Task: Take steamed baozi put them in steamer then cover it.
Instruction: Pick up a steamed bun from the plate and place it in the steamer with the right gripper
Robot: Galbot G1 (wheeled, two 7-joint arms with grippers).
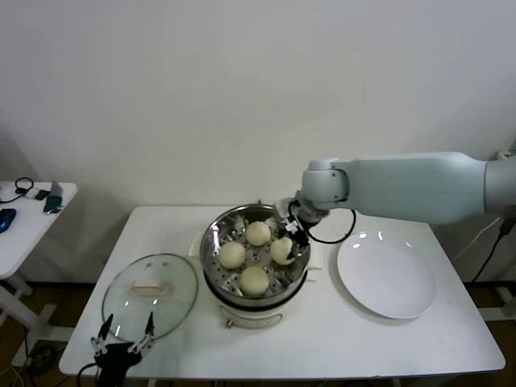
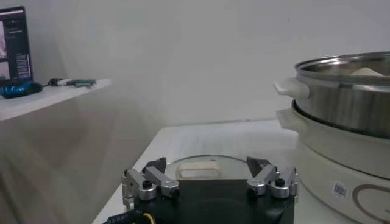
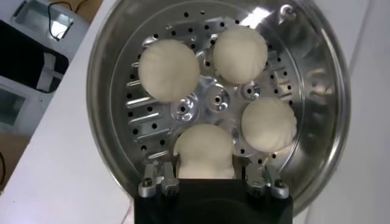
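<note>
Now right tool (image 3: 208, 181) squeezing soft, squishy baozi (image 3: 205, 152) by sides inside steamer (image 1: 211, 242), mid-desk (image 1: 339, 339). Left tool (image 1: 122, 332) hanging wide open, holding nothing, by glass cover (image 1: 177, 278) near front-left edge; breakable, lifting by middle handle (image 1: 147, 285).

four steamed baozi (image 3: 204, 149) in steamer (image 3: 317, 91), right gripper (image 3: 207, 176) apparently gripping one

baozi (image 3: 169, 70): cream-white | steamer (image 1: 216, 234): shiny steel, hole-dotted tray, white base | cover (image 1: 173, 278): clear glass, cream handle | plate (image 1: 387, 274): white
</note>
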